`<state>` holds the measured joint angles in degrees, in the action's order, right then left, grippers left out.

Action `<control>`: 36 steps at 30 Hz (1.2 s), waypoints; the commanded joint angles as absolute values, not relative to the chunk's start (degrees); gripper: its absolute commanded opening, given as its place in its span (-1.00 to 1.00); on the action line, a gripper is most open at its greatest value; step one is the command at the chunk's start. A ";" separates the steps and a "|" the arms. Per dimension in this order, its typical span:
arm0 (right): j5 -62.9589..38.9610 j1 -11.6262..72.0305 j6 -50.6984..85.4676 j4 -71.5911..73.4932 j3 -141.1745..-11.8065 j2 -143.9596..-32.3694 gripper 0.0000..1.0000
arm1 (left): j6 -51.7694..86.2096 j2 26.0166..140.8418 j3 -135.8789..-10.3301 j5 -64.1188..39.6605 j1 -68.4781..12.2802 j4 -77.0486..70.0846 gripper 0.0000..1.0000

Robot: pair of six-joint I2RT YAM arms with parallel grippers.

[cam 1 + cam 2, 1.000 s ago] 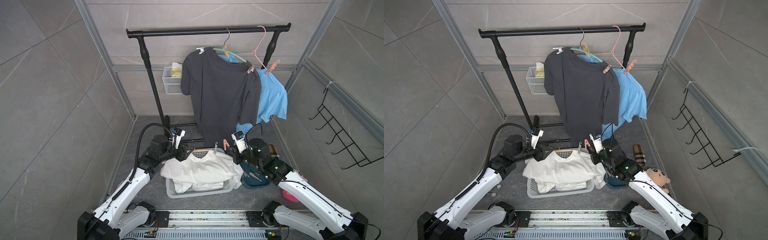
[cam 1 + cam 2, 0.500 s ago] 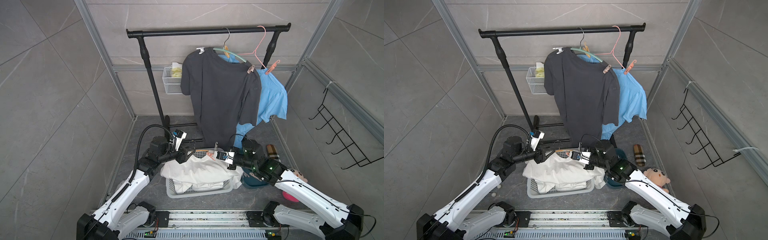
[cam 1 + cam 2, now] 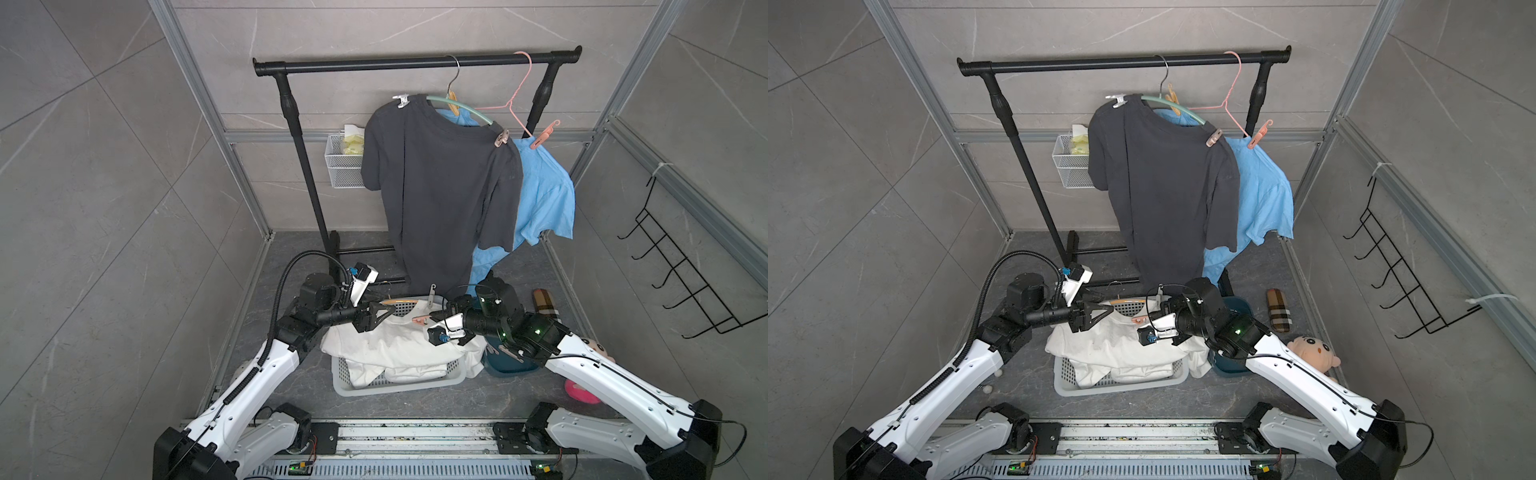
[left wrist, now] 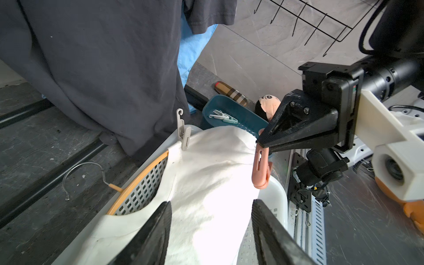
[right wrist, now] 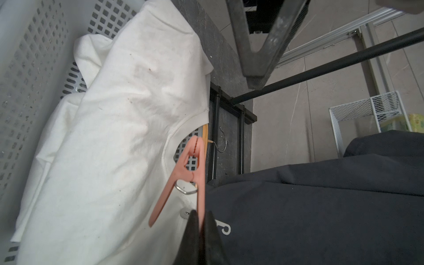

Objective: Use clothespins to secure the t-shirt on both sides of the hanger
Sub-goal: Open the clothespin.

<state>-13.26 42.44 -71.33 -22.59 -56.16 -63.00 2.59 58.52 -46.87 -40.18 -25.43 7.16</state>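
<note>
Grey floor, lower centre of a top view: t-shirt (image 3: 386, 345) on its hanger (image 4: 140, 181) over the basket (image 3: 399, 386). Your right claw (image 5: 202, 212) is clamped on a pink clothespin (image 5: 182, 174), left claw (image 4: 211, 203) apart; pin fabric and hanger together.

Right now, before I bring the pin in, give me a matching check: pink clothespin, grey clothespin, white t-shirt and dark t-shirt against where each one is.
1. pink clothespin
2. grey clothespin
3. white t-shirt
4. dark t-shirt

A. hanging from the rail
B. clipped on the white t-shirt
C. held in the right gripper
D. draped over the laundry basket

Pairs: 1-C, 2-B, 3-D, 4-A
</note>
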 commanded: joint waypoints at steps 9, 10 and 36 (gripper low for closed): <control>-11.42 44.12 -78.05 -20.65 -59.94 -66.64 -1.00 | -3.59 62.51 -48.62 -48.10 -31.05 9.82 0.27; -11.34 44.20 -78.57 -20.44 -60.05 -66.80 -1.00 | -3.80 62.64 -48.56 -48.08 -31.34 9.91 0.27; -10.98 48.34 -86.86 -15.48 -59.95 -68.58 -0.68 | -5.01 64.60 -49.40 -47.13 -34.68 11.14 -1.00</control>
<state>-11.86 47.94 -87.85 -17.72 -59.16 -68.95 -3.90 66.81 -47.99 -46.63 -33.89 13.26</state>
